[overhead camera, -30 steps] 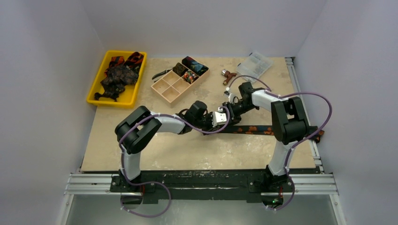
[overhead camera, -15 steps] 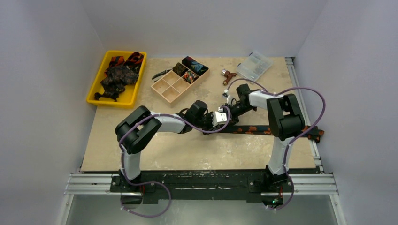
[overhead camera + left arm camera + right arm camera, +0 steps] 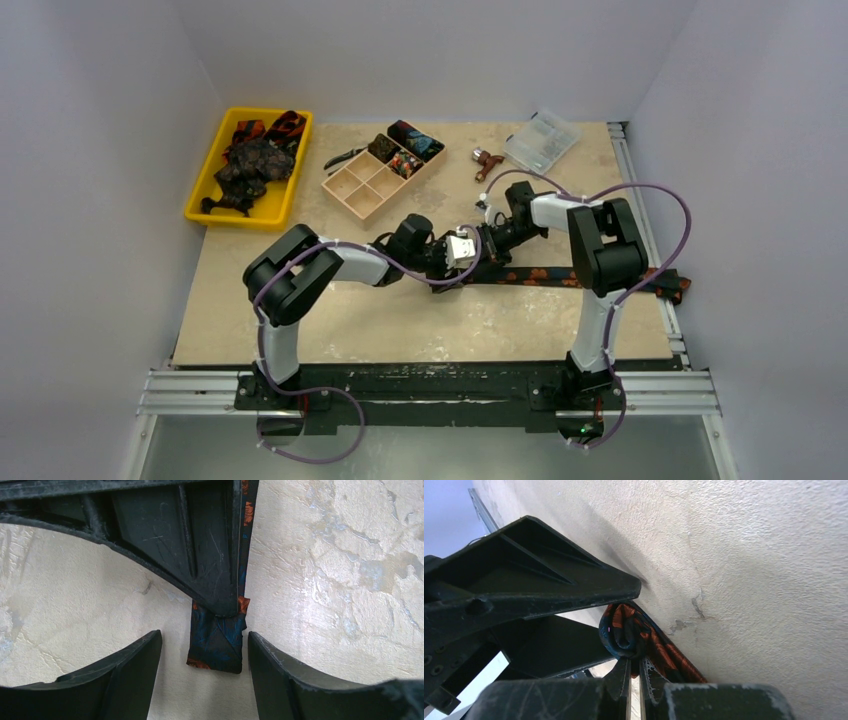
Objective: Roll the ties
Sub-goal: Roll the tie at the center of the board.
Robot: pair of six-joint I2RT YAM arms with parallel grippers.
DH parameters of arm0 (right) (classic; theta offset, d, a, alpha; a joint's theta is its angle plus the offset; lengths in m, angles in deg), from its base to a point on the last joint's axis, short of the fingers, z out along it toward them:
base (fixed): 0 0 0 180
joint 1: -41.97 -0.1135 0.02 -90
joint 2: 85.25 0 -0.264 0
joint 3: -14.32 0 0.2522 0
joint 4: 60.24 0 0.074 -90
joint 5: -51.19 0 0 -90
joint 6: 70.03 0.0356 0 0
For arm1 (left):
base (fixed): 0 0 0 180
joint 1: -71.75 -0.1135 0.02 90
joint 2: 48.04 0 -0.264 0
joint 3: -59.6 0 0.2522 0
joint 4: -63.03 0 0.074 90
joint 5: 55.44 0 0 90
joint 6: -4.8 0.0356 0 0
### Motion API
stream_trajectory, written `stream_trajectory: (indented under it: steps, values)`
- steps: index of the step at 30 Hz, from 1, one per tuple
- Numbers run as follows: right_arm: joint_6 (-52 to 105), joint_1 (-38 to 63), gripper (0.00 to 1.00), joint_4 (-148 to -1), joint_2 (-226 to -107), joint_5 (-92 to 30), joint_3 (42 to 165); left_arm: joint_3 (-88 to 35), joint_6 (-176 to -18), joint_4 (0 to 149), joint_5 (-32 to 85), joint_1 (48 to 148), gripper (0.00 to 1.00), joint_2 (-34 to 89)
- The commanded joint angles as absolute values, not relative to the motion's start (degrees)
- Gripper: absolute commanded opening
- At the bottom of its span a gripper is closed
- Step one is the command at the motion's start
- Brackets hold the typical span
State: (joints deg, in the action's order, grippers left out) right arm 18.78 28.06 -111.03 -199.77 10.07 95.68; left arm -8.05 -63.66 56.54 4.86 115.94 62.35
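A dark tie with orange blotches (image 3: 560, 277) lies flat across the table, running right to its edge. In the right wrist view its near end (image 3: 629, 630) is curled into a small roll, and my right gripper (image 3: 634, 664) is shut on it. My left gripper (image 3: 204, 640) stands open, low over the table. The tie's folded tip (image 3: 220, 647) lies between its fingers, untouched. A right finger (image 3: 200, 545) presses on the tie just beyond the tip. From above, both grippers meet at the tie's left end (image 3: 478, 255).
A yellow tray (image 3: 197, 200) at the far left holds a heap of more ties (image 3: 250, 165). A tan divided box (image 3: 360, 195) has rolled ties (image 3: 415, 140) in its far cells. Pliers (image 3: 345, 157), a small reddish tool (image 3: 487, 160) and a clear plastic case (image 3: 542, 140) lie at the back.
My left gripper has opened and let go of the tie end. My right gripper has closed on the curled end.
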Motion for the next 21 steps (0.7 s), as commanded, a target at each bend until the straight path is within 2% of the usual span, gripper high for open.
stream_trajectory:
  steps: [1,9,12,17,21]
  values:
    - [15.66,29.18,0.00,-112.18,-202.13,4.39,95.79,-4.85,-63.14,53.51,2.40,115.35,0.65,63.03]
    - [13.50,30.14,0.00,-112.87,-202.90,5.04,94.64,-6.95,-64.10,51.33,-0.78,115.50,0.81,65.60]
    - [13.10,30.19,0.00,-112.93,-203.13,5.12,94.36,-8.68,-63.32,52.21,-0.32,116.09,0.82,67.09]
    - [12.10,30.28,0.00,-114.11,-202.46,7.11,94.98,-11.09,-60.78,56.55,2.09,117.17,0.64,68.91]
    - [11.60,30.08,0.00,-115.53,-200.44,10.58,97.25,-9.93,-58.69,60.66,3.84,117.31,0.40,67.53]
